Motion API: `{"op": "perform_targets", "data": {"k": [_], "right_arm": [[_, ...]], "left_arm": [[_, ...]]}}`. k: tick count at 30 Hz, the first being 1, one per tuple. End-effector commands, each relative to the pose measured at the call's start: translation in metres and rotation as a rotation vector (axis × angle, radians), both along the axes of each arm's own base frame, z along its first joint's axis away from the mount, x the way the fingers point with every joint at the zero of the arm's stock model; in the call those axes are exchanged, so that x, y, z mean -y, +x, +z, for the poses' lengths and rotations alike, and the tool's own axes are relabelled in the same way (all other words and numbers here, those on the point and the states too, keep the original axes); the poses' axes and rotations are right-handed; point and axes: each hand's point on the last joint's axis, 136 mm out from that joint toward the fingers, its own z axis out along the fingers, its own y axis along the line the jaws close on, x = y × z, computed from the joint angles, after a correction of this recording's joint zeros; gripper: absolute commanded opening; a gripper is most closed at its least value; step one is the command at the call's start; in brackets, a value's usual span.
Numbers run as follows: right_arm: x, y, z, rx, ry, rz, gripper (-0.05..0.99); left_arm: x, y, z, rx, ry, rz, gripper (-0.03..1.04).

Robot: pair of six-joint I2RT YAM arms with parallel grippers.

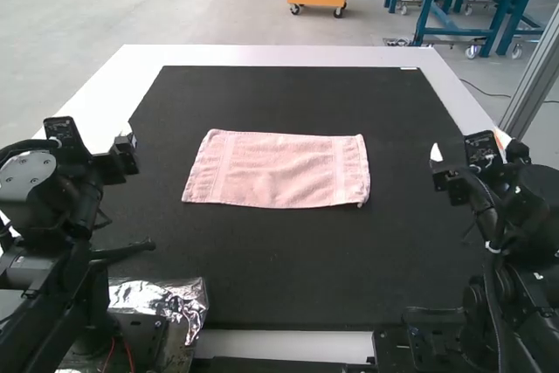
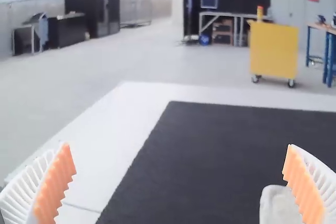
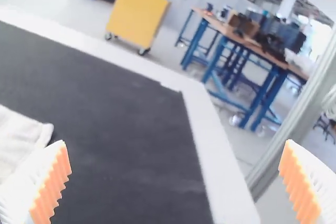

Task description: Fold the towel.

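- Jaws, left gripper: released, with a wide gap between the two ribbed white fingers and no object in their grip.
- Jaws, right gripper: also released, its two fingers set wide apart and free of cloth.
- Markings: small pale marks on the dark housing beside the left gripper's jaws are too small to tell.
- Quantity: two arms; two grippers; four fingers, each fitted with one orange pad; one pink towel; one black mat; one white table; one crumpled foil sheet.
- Arm pose, left: bent, standing at the left side of the table, jaws directed forward and raised above the surface.
- Arm pose, right: bent, standing at the right side, jaws likewise directed forward and held above the surface.
- Towel position: on the mat, between the two sets of jaws, apart from both; right of the left jaws and left of the right jaws.
- Towel condition: spread flat, long sides running across from one set of jaws toward the other; two woven bands, one near each short end; near edge slightly wavy.
- Foil position: behind the left jaws, beside the base of the left arm.
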Motion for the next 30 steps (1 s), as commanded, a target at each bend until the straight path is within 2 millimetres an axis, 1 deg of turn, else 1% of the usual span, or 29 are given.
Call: {"op": "perform_targets", "data": {"k": [1,4,5,7,9,11,12,14,15,16,17,18,19,22,23,24,26,27,28,30], "right_arm": [[-0.003,-0.001,0.010,0.051,-0.103,0.011,0.91],[0.009,-0.008,0.046,0.192,-0.068,-0.051,0.91],[0.010,-0.011,0.060,0.226,-0.056,-0.055,0.90],[0.012,-0.014,0.078,0.241,0.018,-0.051,0.90],[0.015,-0.011,0.097,0.235,0.091,-0.049,0.91],[0.016,0.000,0.113,0.202,0.165,-0.047,0.91],[0.017,0.008,0.120,0.176,0.208,-0.044,0.91],[0.015,0.033,0.127,0.100,0.272,-0.037,0.91],[0.014,0.047,0.127,0.047,0.320,-0.034,0.91],[0.010,0.060,0.119,-0.025,0.346,-0.023,0.91],[0.010,0.074,0.111,-0.094,0.366,-0.030,0.91],[0.007,0.086,0.101,-0.162,0.394,-0.026,0.91],[0.003,0.097,0.088,-0.232,0.408,-0.022,0.91],[-0.009,0.121,0.049,-0.421,0.449,-0.007,0.91],[-0.008,0.129,0.036,-0.464,0.450,-0.027,0.91],[-0.010,0.134,0.017,-0.529,0.447,-0.036,0.91],[-0.015,0.141,-0.014,-0.626,0.445,-0.042,0.91],[-0.021,0.141,-0.032,-0.693,0.449,-0.025,0.90],[-0.030,0.141,-0.046,-0.752,0.465,0.015,0.90],[-0.035,0.140,-0.070,-0.823,0.474,0.018,0.91]], "left_arm": [[-0.001,-0.003,0.013,0.027,0.144,0.031,0.93],[0.004,-0.012,0.047,0.148,0.257,0.043,0.92],[0.005,-0.015,0.056,0.180,0.269,0.047,0.90],[0.009,-0.020,0.072,0.219,0.286,0.032,0.89],[0.015,-0.020,0.087,0.222,0.296,0.000,0.88],[0.018,-0.017,0.104,0.206,0.300,-0.022,0.88],[0.020,-0.012,0.113,0.194,0.302,-0.033,0.88],[0.023,0.003,0.130,0.156,0.293,-0.058,0.88],[0.024,0.015,0.132,0.109,0.273,-0.074,0.89],[0.026,0.030,0.132,0.054,0.241,-0.097,0.93],[0.027,0.045,0.127,-0.014,0.201,-0.121,0.94],[0.030,0.062,0.115,-0.103,0.191,-0.148,0.95],[0.029,0.079,0.105,-0.174,0.185,-0.147,0.96],[0.026,0.119,0.052,-0.425,0.134,-0.161,0.96],[0.027,0.128,0.033,-0.496,0.117,-0.170,0.96],[0.028,0.135,0.015,-0.549,0.102,-0.176,0.96],[0.031,0.146,-0.010,-0.614,0.092,-0.188,0.96],[0.031,0.149,-0.022,-0.641,0.089,-0.189,0.96],[0.031,0.153,-0.033,-0.667,0.083,-0.189,0.96],[0.032,0.156,-0.058,-0.741,0.071,-0.193,0.96]]}}
